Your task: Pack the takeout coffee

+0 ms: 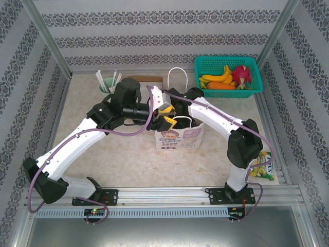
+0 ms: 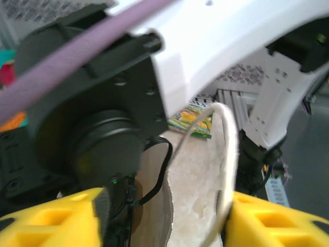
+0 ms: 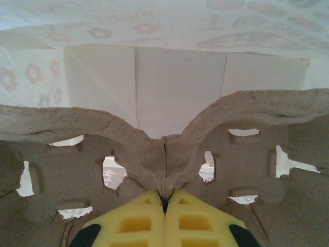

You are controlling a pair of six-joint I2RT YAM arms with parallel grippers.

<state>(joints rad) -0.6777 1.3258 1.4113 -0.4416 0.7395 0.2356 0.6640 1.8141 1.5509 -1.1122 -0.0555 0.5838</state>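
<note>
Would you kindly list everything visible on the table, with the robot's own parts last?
paper bag: one, white, printed front, table centre
pulp carrier: one, brown, inside the bag
basket: one, teal, far right corner
bananas: one bunch, yellow, in the basket
dragon fruit: one, pink, in the basket
mug: one, mint green, far left, holding white sticks
packet: one, yellow-green, near right edge
left arm: one, white and black, at the bag
right arm: one, white and black, into the bag
left fingers: two, yellow, apart, bag handle between them
right fingers: two, yellow, shut on the carrier
</note>
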